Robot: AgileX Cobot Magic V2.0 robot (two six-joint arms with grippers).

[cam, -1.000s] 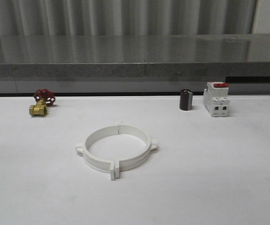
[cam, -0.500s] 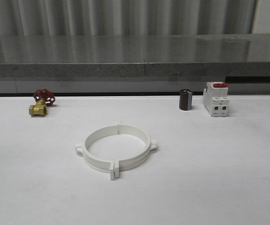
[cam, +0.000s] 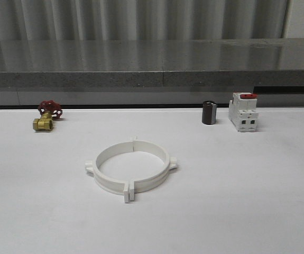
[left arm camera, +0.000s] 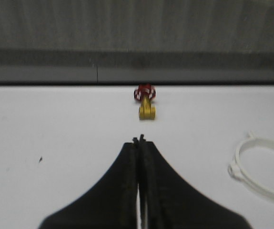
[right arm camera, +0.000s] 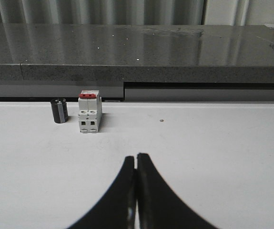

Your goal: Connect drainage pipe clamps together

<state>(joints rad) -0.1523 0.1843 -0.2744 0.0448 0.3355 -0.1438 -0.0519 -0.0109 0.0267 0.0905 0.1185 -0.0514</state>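
So we've got the drainage pipe clamps (cam: 131,169) sitting joined as one ring mid-worktop (cam: 247,201), brass valve (cam: 47,117) far left, breaker (cam: 243,111) far right. Our left pincer (left arm camera: 140,141) and right pincer (right arm camera: 136,156) are both pinched closed on nothing.

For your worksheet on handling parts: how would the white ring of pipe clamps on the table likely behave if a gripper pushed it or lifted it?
The white clamp ring lies flat on the table, so a push would probably slide it, not roll or tip it. Its wall looks thin and plastic, so likely light and fairly stiff. Seams show at the tabs; lifted by one half, the two halves might come apart.
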